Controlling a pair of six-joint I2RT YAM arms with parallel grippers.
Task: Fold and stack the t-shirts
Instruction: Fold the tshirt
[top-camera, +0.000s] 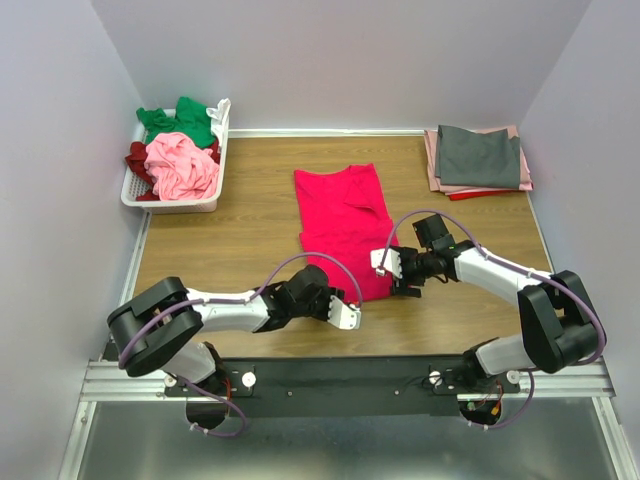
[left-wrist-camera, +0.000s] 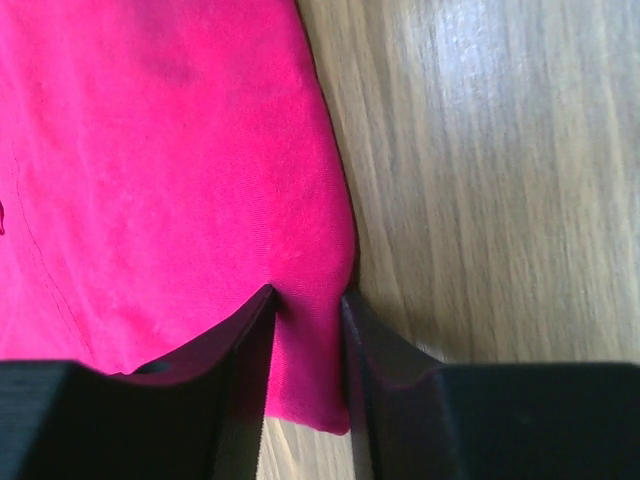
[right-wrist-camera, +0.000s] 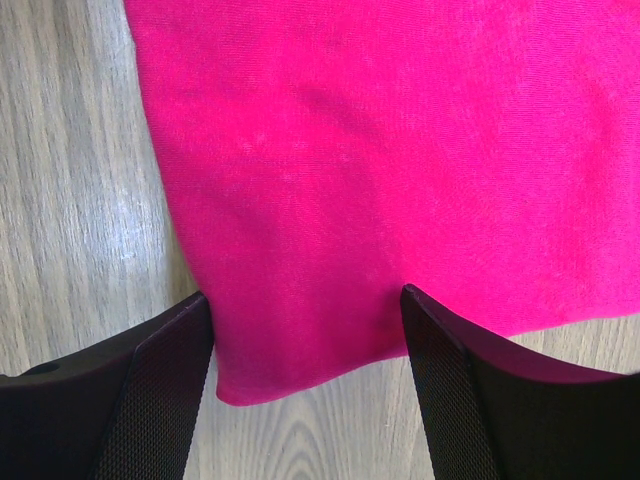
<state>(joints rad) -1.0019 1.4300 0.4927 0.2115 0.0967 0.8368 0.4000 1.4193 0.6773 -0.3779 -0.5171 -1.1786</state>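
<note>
Left arm, right arm: white link shells, bulky black joint housings. One thin purple cable runs along each arm. Fingers matte black and wedge-shaped; the right pair shows a fine mesh texture. Bases bolted to a black plate.

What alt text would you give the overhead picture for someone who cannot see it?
A bright pink t-shirt lies partly folded on a wooden table, the left gripper closing and right gripper open at its near end. A white basket of crumpled shirts sits far left, a folded stack far right.
</note>
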